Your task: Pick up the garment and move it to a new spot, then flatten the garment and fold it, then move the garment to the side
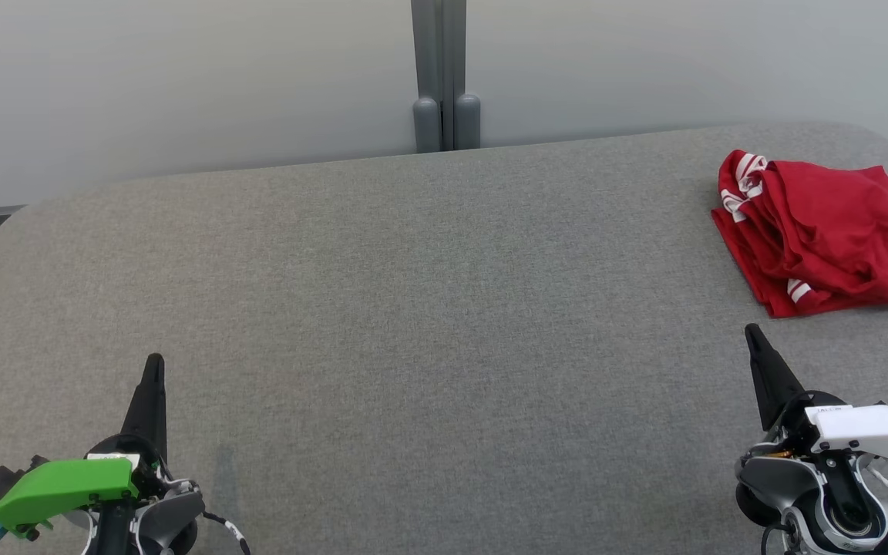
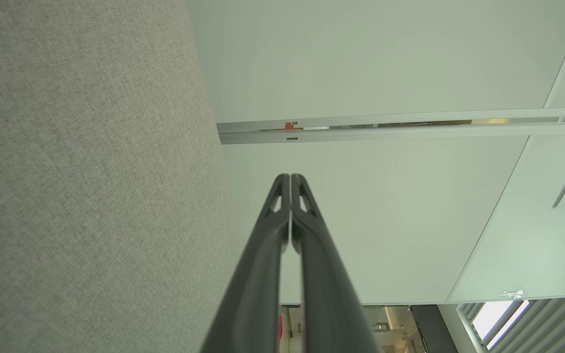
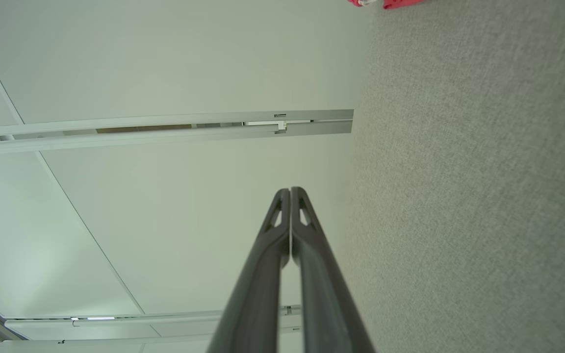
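The garment (image 1: 825, 231) is red with white stripes and lies folded in a loose pile at the far right of the grey table (image 1: 428, 308). A sliver of the garment (image 3: 385, 3) shows at the top edge of the right wrist view. My right gripper (image 1: 752, 333) stands near the front right, a short way in front of the garment, shut and holding nothing; its fingertips (image 3: 290, 192) meet. My left gripper (image 1: 155, 361) stands at the front left, far from the garment, also shut and empty, with its fingertips (image 2: 290, 177) pressed together.
A pale wall runs behind the table, with a grey post (image 1: 445, 77) at its middle. The table's rounded far corners fall away at the far left and the far right. Grey fabric spreads between the two grippers.
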Controlling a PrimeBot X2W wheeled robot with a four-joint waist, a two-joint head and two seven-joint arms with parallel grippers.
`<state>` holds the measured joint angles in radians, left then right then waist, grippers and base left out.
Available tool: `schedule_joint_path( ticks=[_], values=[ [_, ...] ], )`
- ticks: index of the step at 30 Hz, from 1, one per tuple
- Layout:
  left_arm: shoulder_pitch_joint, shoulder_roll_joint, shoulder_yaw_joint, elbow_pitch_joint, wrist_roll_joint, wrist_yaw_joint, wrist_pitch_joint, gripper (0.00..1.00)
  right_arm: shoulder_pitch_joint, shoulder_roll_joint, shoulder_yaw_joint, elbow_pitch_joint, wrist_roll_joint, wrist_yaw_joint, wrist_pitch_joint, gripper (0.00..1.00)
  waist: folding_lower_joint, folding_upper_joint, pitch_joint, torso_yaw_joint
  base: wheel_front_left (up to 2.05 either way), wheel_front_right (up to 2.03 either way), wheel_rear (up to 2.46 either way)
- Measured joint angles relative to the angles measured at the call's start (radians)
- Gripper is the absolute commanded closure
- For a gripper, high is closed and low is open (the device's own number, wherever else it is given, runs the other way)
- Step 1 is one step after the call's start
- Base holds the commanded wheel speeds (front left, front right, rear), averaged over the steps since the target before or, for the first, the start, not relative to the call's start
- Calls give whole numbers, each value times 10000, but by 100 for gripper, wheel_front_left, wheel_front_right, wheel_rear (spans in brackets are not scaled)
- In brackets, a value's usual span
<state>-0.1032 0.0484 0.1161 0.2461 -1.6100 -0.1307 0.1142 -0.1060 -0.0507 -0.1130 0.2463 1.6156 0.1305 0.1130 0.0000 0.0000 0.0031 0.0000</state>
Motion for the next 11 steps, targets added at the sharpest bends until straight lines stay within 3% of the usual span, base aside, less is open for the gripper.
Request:
schedule_joint_path(
  ticks=[11],
  values=[
    [0,0,0,0,0,0,0,100,-1,0,0,0,0,0,0,100,0,0,0,0,0,0,0]
  ],
)
